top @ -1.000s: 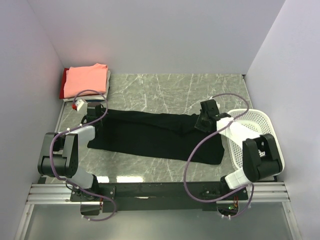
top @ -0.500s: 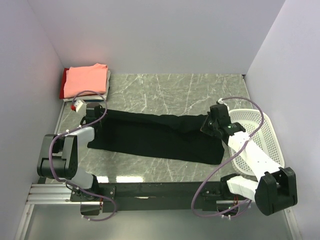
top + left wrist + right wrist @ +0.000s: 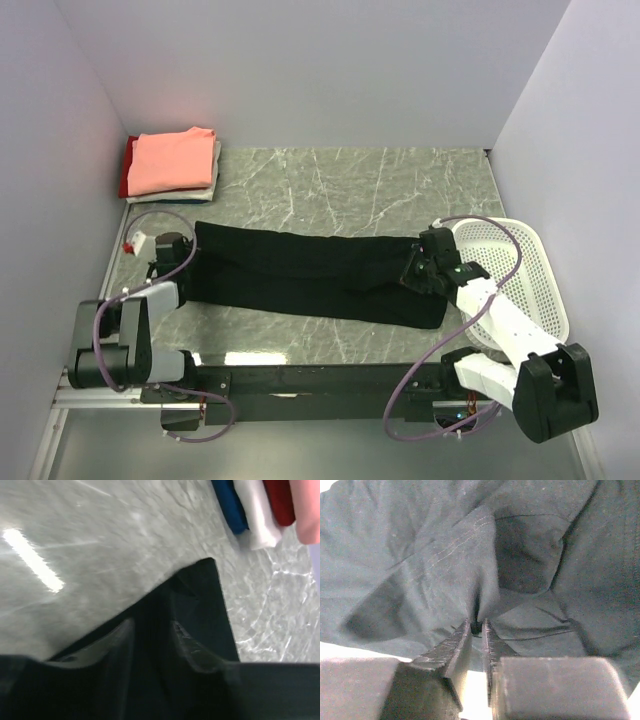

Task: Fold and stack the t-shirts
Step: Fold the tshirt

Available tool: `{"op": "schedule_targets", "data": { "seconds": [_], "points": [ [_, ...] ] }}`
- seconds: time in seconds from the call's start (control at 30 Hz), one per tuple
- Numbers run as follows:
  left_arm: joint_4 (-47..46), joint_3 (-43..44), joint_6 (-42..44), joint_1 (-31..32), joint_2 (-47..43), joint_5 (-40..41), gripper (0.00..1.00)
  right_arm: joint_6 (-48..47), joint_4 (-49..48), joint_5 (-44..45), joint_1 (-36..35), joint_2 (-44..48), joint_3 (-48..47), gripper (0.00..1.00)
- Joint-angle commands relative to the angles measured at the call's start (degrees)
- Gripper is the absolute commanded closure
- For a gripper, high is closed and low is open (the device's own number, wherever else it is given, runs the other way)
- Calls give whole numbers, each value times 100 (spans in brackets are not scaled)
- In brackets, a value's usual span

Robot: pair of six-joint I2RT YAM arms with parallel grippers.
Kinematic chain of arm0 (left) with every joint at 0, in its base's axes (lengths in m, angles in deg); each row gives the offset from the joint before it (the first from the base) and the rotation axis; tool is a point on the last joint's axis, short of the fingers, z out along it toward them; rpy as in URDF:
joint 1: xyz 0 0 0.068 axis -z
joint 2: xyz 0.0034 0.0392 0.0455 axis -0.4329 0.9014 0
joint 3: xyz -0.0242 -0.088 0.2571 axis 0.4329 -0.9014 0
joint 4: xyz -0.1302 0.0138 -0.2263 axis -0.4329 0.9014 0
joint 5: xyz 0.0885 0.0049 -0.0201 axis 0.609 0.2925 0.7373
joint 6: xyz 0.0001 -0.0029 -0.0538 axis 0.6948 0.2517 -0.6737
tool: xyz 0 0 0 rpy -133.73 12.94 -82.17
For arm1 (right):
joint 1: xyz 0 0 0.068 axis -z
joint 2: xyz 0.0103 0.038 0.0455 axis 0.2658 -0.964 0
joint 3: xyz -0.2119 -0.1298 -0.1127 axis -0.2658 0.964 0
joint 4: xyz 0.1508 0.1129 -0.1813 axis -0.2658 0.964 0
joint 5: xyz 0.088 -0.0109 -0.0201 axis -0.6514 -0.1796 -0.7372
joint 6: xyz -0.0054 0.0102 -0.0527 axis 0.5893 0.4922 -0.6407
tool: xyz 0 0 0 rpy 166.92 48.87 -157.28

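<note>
The black t-shirt (image 3: 310, 278) lies along the middle of the tabletop (image 3: 340, 185) as a long band folded lengthwise. Its left end is straight-edged and its right end bunched; sleeves and collar cannot be made out from above. In the right wrist view that right end is rumpled into deep folds. One ridge runs to the tips of the right claw (image 3: 477, 628), whose jaws stand a narrow slit apart; whether they pinch that ridge cannot be told. The left claw (image 3: 150, 632) sits over the shirt's left corner, jaws parted and released, flat cloth showing between them; this view is blurred. A stack of folded shirts (image 3: 172, 165) occupies the far left corner, well apart, salmon-pink on top and only white, red and blue edges showing below. A white mesh basket (image 3: 520, 262) stands at the right edge, partly covered by the right arm.
</note>
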Motion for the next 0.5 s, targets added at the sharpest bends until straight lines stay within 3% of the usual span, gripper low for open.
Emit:
{"op": "schedule_targets", "data": {
  "seconds": [0.0,0.07,0.2,0.27,0.47],
  "points": [
    [-421,-212,-170,-128,-567,2,56,-63,-196,-162,25,276,79,73],
    [-413,-309,-187,-128,-883,-7,55,-89,-213,-198,25,329,44,63],
    [-176,-222,-284,-128,-1289,-95,56,-194,-257,-312,-1,329,-114,61],
    [79,-38,-302,-119,-1403,-130,64,-212,-354,-330,-1,198,-210,61],
    [685,795,-267,153,-563,-260,71,-204,-653,-374,-10,-338,-518,61]
  ]
}}
